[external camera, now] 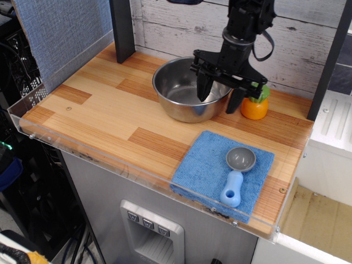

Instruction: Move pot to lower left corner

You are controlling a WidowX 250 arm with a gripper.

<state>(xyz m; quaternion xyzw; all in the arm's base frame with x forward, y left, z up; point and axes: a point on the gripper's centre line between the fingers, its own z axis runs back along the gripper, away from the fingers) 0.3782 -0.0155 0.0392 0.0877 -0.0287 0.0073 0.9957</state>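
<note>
While the pot [181,91] sits at the back centre of the striped wooden tabletop [99,118], far from the lower left corner [25,118], the gripper [219,97] hangs over its right rim. Jaws spread: one finger inside the bowl, the other outside, beside the orange toy [256,102]. No grip visible.

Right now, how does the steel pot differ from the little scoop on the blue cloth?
The pot is shiny bare steel and far wider; the scoop is matte grey with a blue handle. The pot sits on the wooden tabletop under the open gripper; the scoop lies on the blue cloth. Both have round bowls.
</note>
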